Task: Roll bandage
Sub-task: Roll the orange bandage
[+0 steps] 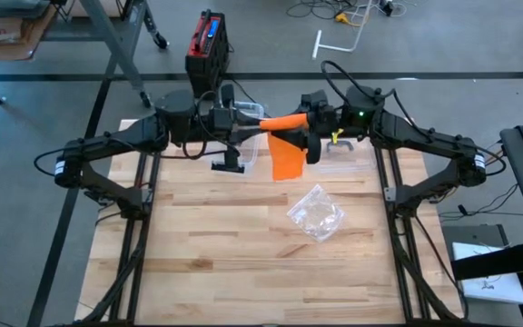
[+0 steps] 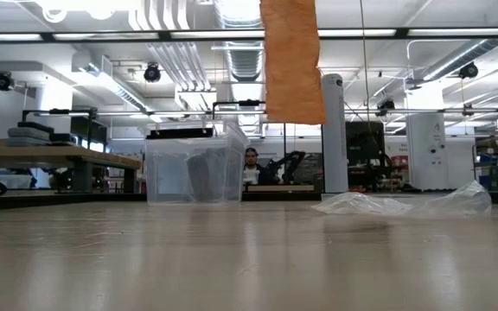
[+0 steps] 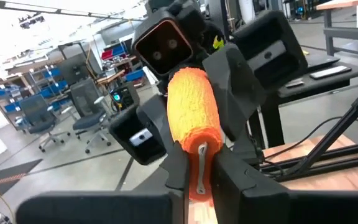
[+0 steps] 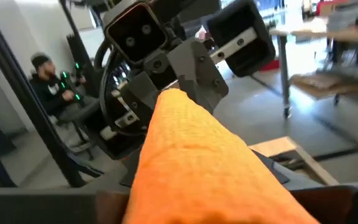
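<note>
I see the wooden table point(image 1: 243, 254), then the clear bin point(image 2: 193, 164). The orange bandage roll point(image 1: 282, 120) spans both grippers: left gripper point(image 3: 197, 177) pinches one end; right gripper point(image 1: 314, 127) loosely cradles the other, tail hanging below.

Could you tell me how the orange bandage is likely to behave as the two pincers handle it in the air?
The orange woven bandage is probably floppy: its free end hangs straight down in the low view. It looks light and unlikely to slip, given its coarse weave where the left pincer pinches the rolled part.
</note>
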